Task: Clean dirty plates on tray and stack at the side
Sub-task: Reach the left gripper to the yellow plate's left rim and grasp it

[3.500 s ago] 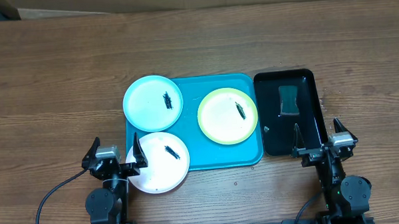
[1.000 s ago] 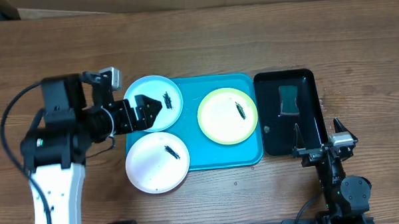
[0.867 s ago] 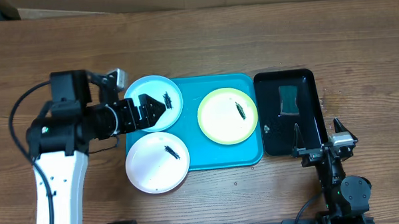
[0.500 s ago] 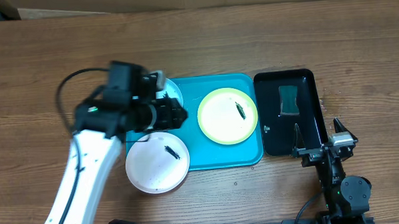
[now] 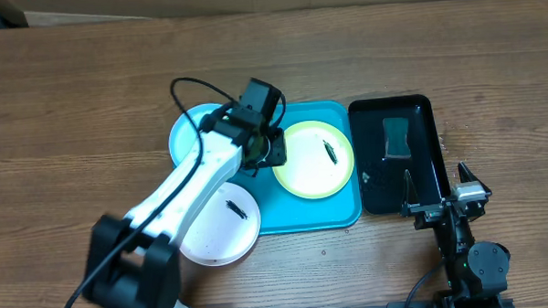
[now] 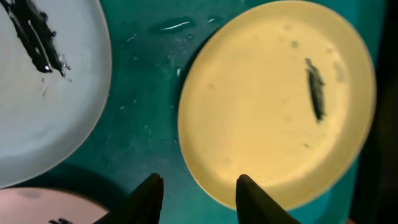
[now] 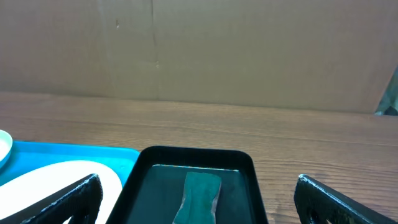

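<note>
Tray (image 5: 304, 217) on the table (image 5: 89, 78) carries the cyan plate (image 5: 191, 129) over its far left corner, the white plate (image 5: 217, 234) over its near left corner and the yellow plate (image 5: 313, 162) fully inside, each with a dark smear. The left claw (image 6: 199, 198) hangs over the yellow plate's left rim, fingers apart, the rim under the gap. The right claw (image 5: 437, 199) is spread wide beside the black tray (image 5: 423, 112).
</note>
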`<action>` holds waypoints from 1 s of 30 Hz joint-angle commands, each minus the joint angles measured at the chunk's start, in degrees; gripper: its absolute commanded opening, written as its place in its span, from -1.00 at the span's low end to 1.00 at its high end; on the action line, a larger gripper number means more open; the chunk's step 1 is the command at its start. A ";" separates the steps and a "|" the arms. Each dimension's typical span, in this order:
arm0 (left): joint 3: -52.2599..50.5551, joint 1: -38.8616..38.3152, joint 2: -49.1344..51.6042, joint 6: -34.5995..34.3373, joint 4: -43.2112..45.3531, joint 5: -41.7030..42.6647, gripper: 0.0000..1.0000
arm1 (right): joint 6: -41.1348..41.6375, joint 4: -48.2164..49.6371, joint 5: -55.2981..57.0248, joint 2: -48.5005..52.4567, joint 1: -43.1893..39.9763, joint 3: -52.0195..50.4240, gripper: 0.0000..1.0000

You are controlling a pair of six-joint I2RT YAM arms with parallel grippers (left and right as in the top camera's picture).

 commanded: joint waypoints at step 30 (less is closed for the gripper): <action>0.02 -2.78 9.20 -5.14 1.62 -4.22 -0.47 | -0.24 0.35 -0.07 -0.57 -0.37 -0.61 1.00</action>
